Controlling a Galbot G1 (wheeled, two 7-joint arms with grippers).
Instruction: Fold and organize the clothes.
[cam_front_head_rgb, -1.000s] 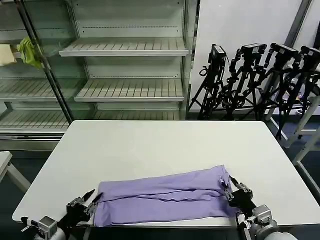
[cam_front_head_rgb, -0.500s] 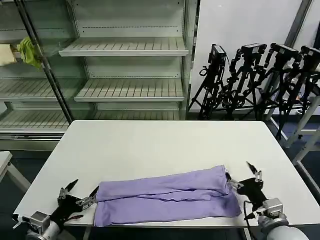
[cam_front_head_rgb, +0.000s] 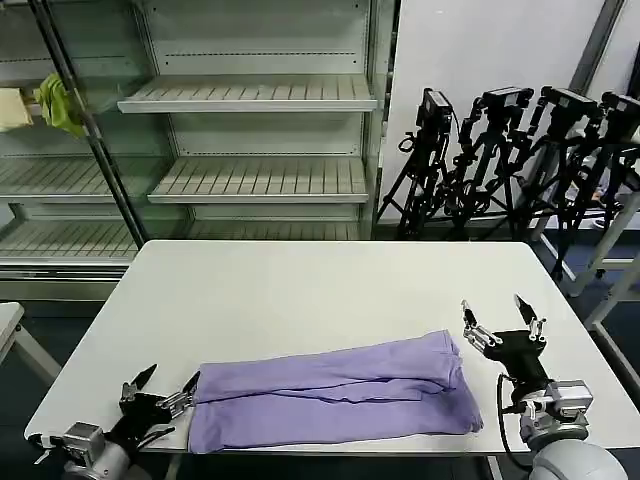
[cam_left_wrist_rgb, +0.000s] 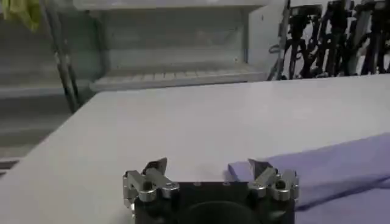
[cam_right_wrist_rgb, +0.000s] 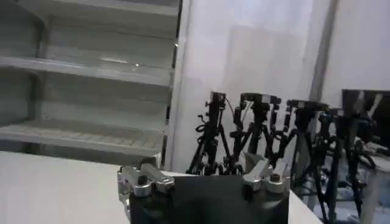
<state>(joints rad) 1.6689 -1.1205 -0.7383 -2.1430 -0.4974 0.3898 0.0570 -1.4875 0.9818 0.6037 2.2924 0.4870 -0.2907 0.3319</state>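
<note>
Lavender soft-fabric T-shirt (cam_front_head_rgb: 330, 392), folded into a long band, lies across the near edge of the white rectangular table (cam_front_head_rgb: 300, 290), wrinkled along its length. Your left gripper (cam_front_head_rgb: 160, 387) sits low at the band's left end, fingers apart, with one fingertip just beside the cloth; the left wrist view shows the same spread fingers (cam_left_wrist_rgb: 152, 176) and the purple edge (cam_left_wrist_rgb: 341, 164) next to them. Your right gripper (cam_front_head_rgb: 502, 322) is raised off the table just beyond the band's right end, fingers apart and holding nothing. Behind the table stand metal shelves (cam_front_head_rgb: 250, 95) and black tripods (cam_front_head_rgb: 510, 150).
</note>
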